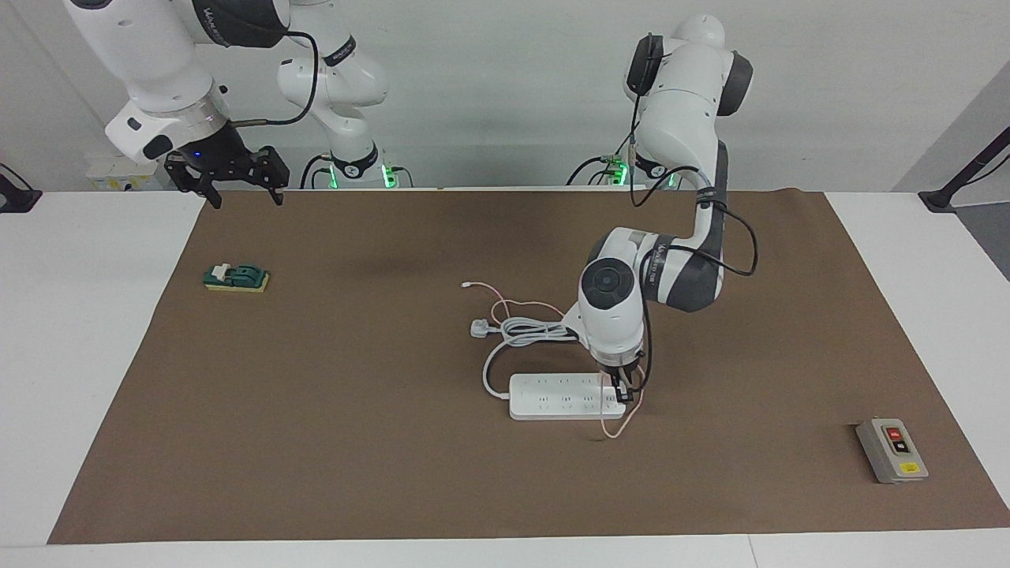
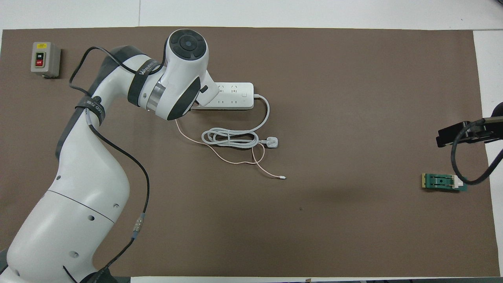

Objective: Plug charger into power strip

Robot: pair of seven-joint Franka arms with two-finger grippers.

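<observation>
A broad brown paper mat (image 1: 355, 410) is covering most of the white table (image 1: 87, 331) where I am working, with a plain pale wall (image 1: 489, 87) rising at my end of the room. My left arm is reaching out over the middle of the mat, and my left gripper (image 1: 622, 392) is pointing straight down onto the flat white rectangular power strip (image 1: 562, 396), at the end of it toward my left arm's end of the table. I cannot tell how those fingers are set, nor make out the small pink charger cube itself there; only its long thin pink cable (image 2: 220, 155) is showing, looping from under the gripper, past the strip's thick white coiled cord (image 2: 230, 138) and white three-pin plug (image 2: 272, 142), which are lying nearer to me than the strip. My right arm is waiting, its right gripper (image 1: 241, 192) hanging with black fingers spread over the mat's edge. A small grey box with red and black buttons (image 1: 892, 450) is sitting toward my left arm's end, a small green block (image 1: 237, 278) toward my right arm's.
</observation>
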